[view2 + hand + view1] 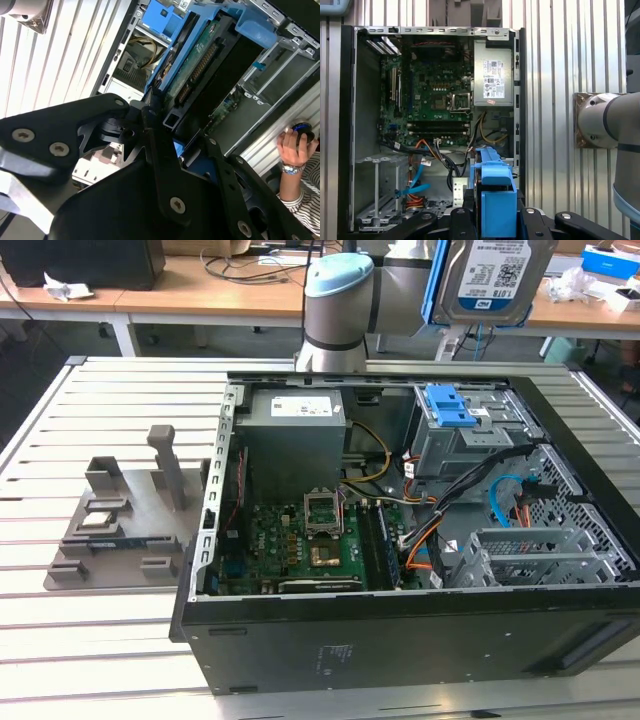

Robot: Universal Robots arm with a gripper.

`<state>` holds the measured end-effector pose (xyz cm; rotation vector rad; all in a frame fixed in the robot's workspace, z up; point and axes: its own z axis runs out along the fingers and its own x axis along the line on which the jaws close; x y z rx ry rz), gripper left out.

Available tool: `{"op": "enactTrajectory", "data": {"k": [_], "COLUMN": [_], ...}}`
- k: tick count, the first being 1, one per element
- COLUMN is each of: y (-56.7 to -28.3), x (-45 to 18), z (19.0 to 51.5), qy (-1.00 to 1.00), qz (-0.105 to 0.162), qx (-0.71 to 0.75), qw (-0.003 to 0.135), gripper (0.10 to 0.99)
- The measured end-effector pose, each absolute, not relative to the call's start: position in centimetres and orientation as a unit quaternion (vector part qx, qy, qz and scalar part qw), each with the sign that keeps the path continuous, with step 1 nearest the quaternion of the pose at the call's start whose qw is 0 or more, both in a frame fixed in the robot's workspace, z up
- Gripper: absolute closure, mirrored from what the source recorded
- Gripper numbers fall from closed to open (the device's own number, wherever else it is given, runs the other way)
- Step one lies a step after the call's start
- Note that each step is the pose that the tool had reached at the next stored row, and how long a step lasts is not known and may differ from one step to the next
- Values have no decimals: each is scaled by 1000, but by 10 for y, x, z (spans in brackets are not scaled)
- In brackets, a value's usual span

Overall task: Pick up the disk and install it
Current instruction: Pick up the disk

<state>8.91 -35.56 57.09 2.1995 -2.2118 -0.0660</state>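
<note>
Black metal gripper point(170, 127) is clamped on the disk point(197, 62), a flat silver hard drive in bright blue plastic rails, its fingers gripping across the rails. In the exterior view the disk hangs upright above the open black computer case point(400, 640), not touching it. It looks rigid, fairly heavy and shock-sensitive, so the rails seem the safest hold.

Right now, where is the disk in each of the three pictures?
Exterior view: the disk hangs high toward the exterior view's right, label showing, above the open computer case.
Second wrist view: edge-on, circuit-board side showing, clamped in the gripper.
First wrist view: end-on, blue frame nearest the camera, in front of the case.
Shared landmark: the open computer case, also in the second wrist view.
</note>
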Motion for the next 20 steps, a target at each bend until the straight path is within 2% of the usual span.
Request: {"op": "enactTrajectory", "data": {"k": [20], "y": [-373], "x": [89], "z": [570], "qy": [-709], "qz": [-20], "qx": [705], "qw": [12], "gripper": [718]}}
